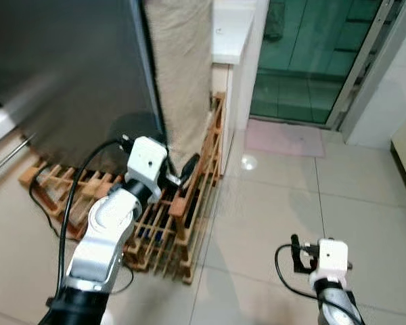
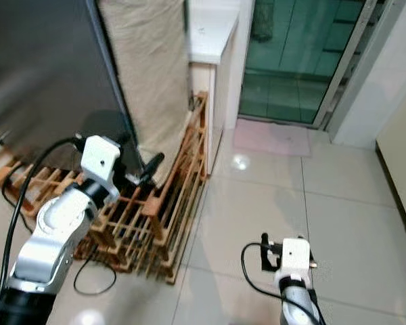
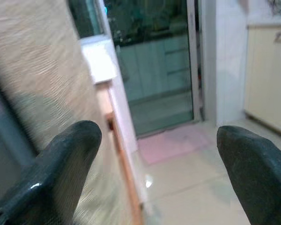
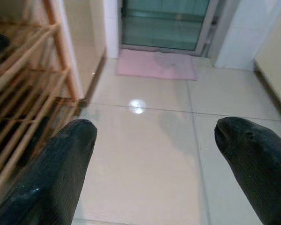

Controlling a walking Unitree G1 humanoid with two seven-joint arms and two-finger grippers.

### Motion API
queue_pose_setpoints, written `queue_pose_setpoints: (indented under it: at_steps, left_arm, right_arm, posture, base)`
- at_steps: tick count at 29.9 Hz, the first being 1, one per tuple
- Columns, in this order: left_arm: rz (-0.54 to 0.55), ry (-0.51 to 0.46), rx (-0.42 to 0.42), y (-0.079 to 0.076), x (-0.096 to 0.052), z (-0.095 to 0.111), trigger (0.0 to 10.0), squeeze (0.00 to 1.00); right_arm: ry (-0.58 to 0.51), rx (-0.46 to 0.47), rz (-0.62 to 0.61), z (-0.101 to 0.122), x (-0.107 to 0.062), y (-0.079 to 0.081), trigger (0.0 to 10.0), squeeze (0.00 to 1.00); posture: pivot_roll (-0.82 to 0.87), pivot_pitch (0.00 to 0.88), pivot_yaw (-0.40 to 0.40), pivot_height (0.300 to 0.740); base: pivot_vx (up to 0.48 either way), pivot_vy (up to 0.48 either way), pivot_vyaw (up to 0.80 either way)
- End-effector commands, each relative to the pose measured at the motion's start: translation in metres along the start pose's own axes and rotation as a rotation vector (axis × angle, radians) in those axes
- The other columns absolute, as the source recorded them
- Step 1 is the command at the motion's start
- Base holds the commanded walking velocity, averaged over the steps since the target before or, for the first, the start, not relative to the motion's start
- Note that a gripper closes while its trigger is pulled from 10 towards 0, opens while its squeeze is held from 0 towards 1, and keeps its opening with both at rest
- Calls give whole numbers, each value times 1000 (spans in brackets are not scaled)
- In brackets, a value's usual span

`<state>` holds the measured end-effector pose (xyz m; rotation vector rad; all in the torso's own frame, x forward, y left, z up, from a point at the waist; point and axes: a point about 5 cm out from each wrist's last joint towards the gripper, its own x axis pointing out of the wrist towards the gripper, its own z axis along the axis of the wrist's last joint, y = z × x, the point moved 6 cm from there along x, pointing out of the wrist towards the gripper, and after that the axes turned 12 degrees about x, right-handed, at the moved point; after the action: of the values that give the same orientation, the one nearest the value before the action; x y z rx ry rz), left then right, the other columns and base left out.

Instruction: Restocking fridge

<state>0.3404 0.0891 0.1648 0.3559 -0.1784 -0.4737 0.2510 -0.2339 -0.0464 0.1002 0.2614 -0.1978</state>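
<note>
The fridge [image 1: 68, 74] stands at the left, a tall dark steel slab with its door closed, resting on a low wooden rack [image 1: 54, 189]. A beige cloth [image 1: 183, 74] hangs just beside its right edge, and the rack [image 1: 189, 210] stands upright under the fridge and the cloth. The left hand [image 1: 186, 172] is raised in front of the fridge's lower right corner, over the rack; its two black fingers [image 3: 61, 173] are spread wide with nothing between them, pointing past the cloth toward a green glass door [image 1: 304, 61]. A black cable [image 1: 71, 203] loops from the left hand back along the arm. The right hand [image 1: 296, 252] hangs low over the pale tiled floor [image 1: 271, 203], well apart from the fridge, its fingers [image 4: 61, 178] also spread and empty. Beyond the rack a white bench [image 1: 230, 34] sits against the wall, and a pink mat [image 1: 284, 139] lies on the floor before the glass door. A cream cabinet [image 3: 269, 79] stands at the far right.
</note>
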Motion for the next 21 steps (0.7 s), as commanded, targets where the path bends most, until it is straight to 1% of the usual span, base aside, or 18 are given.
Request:
queue_pose_setpoints:
  at_steps: [1,2,4,5,7,8,12,14,17,18,19,20,21]
  left_arm:
    - [39,29,14,13,-3,-5,10000,0]
    - [59,50,16,17,0,-6,10000,0]
    - [64,56,14,18,1,-7,10000,0]
    - [88,73,8,22,4,-8,10000,0]
    - [104,86,6,25,6,-9,10000,0]
    - [136,113,11,32,11,-12,10000,0]
    - [198,169,17,46,20,-18,10000,0]
    - [200,170,13,46,22,-18,10000,0]
    - [187,153,-4,44,37,-11,10000,0]
    - [187,153,-4,44,37,-11,10000,0]
    - [180,147,-10,42,41,-8,10000,0]
    - [166,133,-35,37,50,-2,10000,0]
    - [160,126,-49,35,54,1,10000,0]
  right_arm:
    - [-40,16,15,8,3,7,10000,0]
    - [-64,14,22,11,4,8,10000,0]
    - [-67,13,23,12,4,8,10000,0]
    - [-74,12,26,12,5,9,10000,0]
    - [-76,12,27,12,5,9,10000,0]
    - [-79,14,29,12,5,9,10000,0]
    - [-98,19,40,15,4,10,10000,0]
    - [-112,10,55,17,3,13,10000,0]
    - [-186,-22,122,31,3,23,10000,0]
    - [-186,-22,122,31,3,23,10000,0]
    - [-198,-27,131,33,4,24,10000,0]
    - [-210,-40,148,36,4,26,10000,0]
    - [-218,-50,159,37,3,27,10000,0]
  posture:
    - [23,21,34,728]
    - [24,19,34,728]
    - [25,17,34,728]
    - [24,16,34,728]
    - [24,11,33,728]
    - [24,9,34,728]
    - [21,3,31,728]
    - [15,3,27,728]
    - [7,0,21,728]
    - [7,0,21,728]
    - [5,0,20,728]
    - [0,0,19,728]
    - [-2,0,19,728]
  base:
    - [0,0,0]
    - [0,0,0]
    - [0,0,0]
    - [0,0,0]
    - [0,0,0]
    - [0,0,0]
    - [0,0,0]
    - [0,0,0]
    - [0,0,0]
    - [0,0,0]
    - [0,0,0]
    - [0,0,0]
    - [0,0,0]
